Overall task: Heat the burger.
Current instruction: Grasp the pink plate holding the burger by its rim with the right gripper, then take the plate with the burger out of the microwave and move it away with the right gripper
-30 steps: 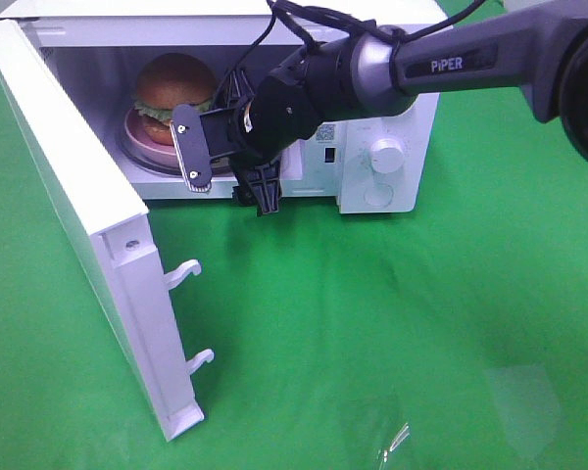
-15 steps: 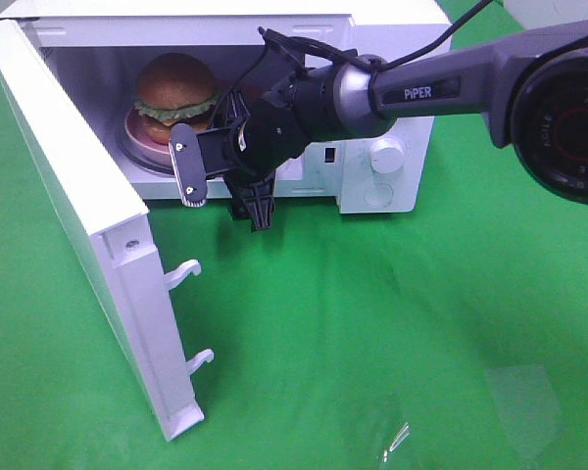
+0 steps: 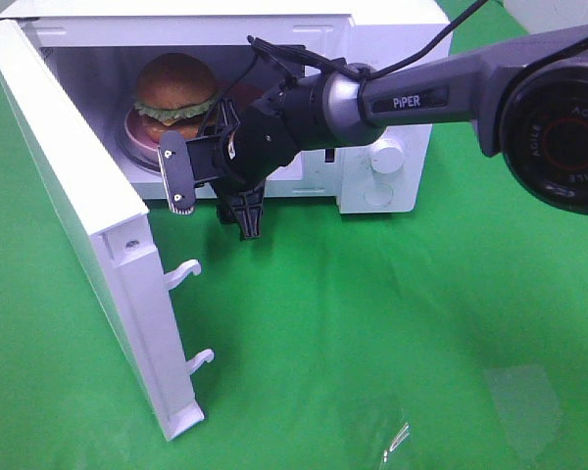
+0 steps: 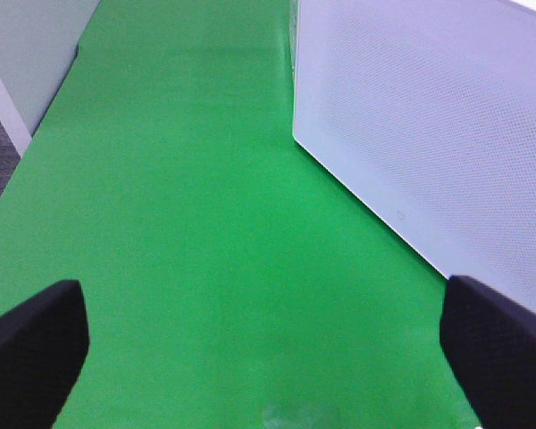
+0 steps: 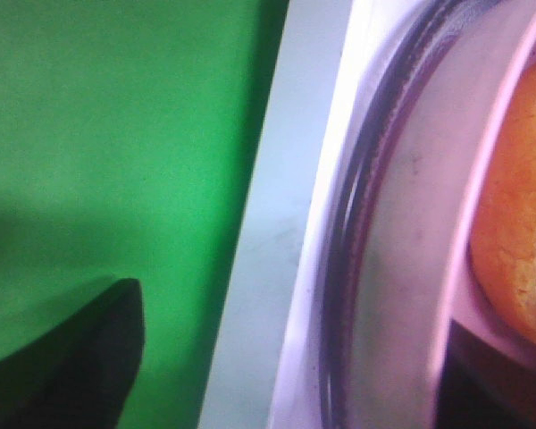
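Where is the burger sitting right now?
In the exterior high view, the burger sits on a pink plate inside the open microwave, upper left, just behind the right gripper.

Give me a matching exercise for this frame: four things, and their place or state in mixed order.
Things:
1 burger
2 plate
3 microwave door
4 right gripper

Descriptions:
A swung wide open
B pink, under the burger
C empty, in front of the microwave opening
D on the plate inside the microwave

Pairs: 1-D, 2-B, 3-A, 4-C
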Motion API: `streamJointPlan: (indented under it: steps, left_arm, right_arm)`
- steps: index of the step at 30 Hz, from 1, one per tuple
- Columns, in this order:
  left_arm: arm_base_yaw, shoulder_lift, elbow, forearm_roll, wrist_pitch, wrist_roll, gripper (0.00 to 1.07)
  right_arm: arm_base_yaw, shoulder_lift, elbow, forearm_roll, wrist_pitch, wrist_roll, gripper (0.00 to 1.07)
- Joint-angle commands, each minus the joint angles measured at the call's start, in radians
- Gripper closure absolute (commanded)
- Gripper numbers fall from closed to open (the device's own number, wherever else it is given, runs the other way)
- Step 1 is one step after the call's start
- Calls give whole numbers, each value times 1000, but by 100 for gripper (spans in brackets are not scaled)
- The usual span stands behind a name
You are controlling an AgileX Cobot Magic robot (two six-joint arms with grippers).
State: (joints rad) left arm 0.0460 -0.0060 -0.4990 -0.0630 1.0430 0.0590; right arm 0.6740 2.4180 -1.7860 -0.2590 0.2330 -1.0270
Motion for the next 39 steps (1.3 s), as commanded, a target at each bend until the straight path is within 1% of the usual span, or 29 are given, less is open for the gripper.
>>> streamJointPlan:
  steps: [1,2,3,4,5,6,7,8,9,10,14,18,21,26,28,29,30,33,34,35,36,37,39]
  left_arm:
    - [0,-18,2,-7,-8,2,7]
    - [0,-18,2,-7,-8,2,7]
    - [0,-18,2,-7,-8,2,7]
    - [0,-18,2,-7,-8,2,7]
    - [0,-18,2,-7,-8,2,7]
    - [0,-18,2,-7,-8,2,7]
    - [0,-18,2,-7,-8,2,7]
    - [0,-18,2,-7,-8,2,7]
    - [0,-18,2,-7,-8,2,7]
    - [0,-18,2,-7,-8,2,7]
    - [0,-18,2,-7,-8,2,7]
    - [0,-18,2,-7,-8,2,7]
    - [0,-18,2,-7,-8,2,7]
    - [0,-18,2,-7,-8,2,7]
    - [0,-18,2,-7,-8,2,7]
    - [0,-18,2,-7,-8,2,7]
    - [0,-18,2,-7,-8,2,7]
    - [0,-18,2,-7,-8,2,7]
    - [0,-18,2,-7,-8,2,7]
    - [0,-18,2,-7,-8,2,7]
    - [0,-18,2,-7,-8,2,7]
    - [0,-18,2,-7,-8,2,7]
    - [0,-18,2,-7,-8,2,7]
  right_arm:
    - [1,-1,-8,11,6,2,58]
    - [1,-1,-8,11,6,2,58]
    - [1,-5,-8,17,12,2,70]
    - [1,-10,-8,17,19,2,78]
    - [1,-10,-8,17,19,2,78]
    - [1,-17,-8,17,33,2,92]
    - [1,-17,-8,17,33,2,92]
    - [1,-26,-8,17,52,2,105]
    - [1,-26,-8,17,52,2,105]
    - [1,-35,-8,23,73,2,107]
    - [1,-49,-7,70,115,-11,107]
    - [2,-59,-7,78,157,-51,107]
    - [2,-77,-7,128,212,-125,107]
    - [2,-111,9,145,238,-176,107]
    - [1,-141,55,140,235,-209,107]
    - [1,-141,55,140,235,-209,107]
    - [0,-154,87,138,230,-228,107]
    - [0,-159,100,138,225,-239,107]
    - [0,-177,137,137,200,-264,107]
    - [0,-177,137,137,200,-264,107]
    - [0,-198,171,131,168,-273,107]
    - [0,-198,171,131,168,-273,107]
    - [0,-235,242,85,94,-275,107]
